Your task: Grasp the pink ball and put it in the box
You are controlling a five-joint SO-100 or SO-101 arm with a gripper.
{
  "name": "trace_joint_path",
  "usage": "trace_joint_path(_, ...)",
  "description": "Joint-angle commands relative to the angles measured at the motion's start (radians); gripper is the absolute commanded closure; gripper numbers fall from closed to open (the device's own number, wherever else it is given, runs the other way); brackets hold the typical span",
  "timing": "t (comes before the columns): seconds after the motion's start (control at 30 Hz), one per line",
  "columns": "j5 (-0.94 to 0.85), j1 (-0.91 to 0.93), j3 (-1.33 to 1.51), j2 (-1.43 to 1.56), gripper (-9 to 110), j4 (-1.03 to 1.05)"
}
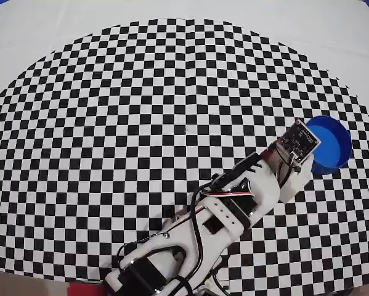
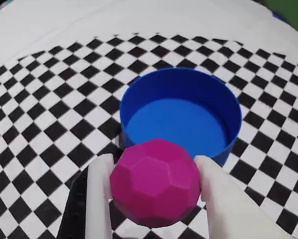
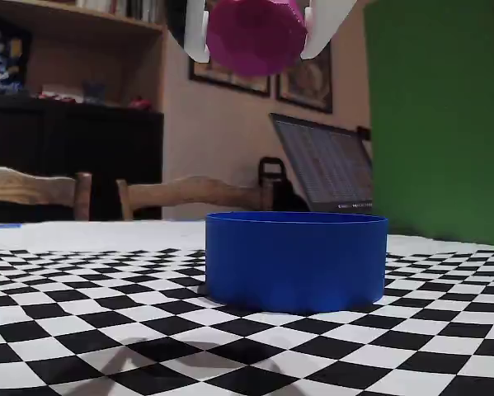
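A: Closest to the wrist camera, the jaws are clamped on the pink ball (image 2: pixel 155 183), one white finger (image 2: pixel 100 194) on each side of it.

B: And it's up in the air! In the fixed view the ball hangs high above the box (image 3: pixel 296 260), clear of its rim.

A: Just beyond the ball sits that blue box, empty and upright on the checkered surface (image 2: pixel 49 129), near its right edge in the overhead view.
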Motion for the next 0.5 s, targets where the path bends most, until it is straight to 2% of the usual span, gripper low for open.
trace_joint_path(0.0,-0.002,0.012,-0.069,-0.021,101,-0.015)
trace_joint_path(0.47,0.000,0.029,-0.184,-0.221,101,-0.071)
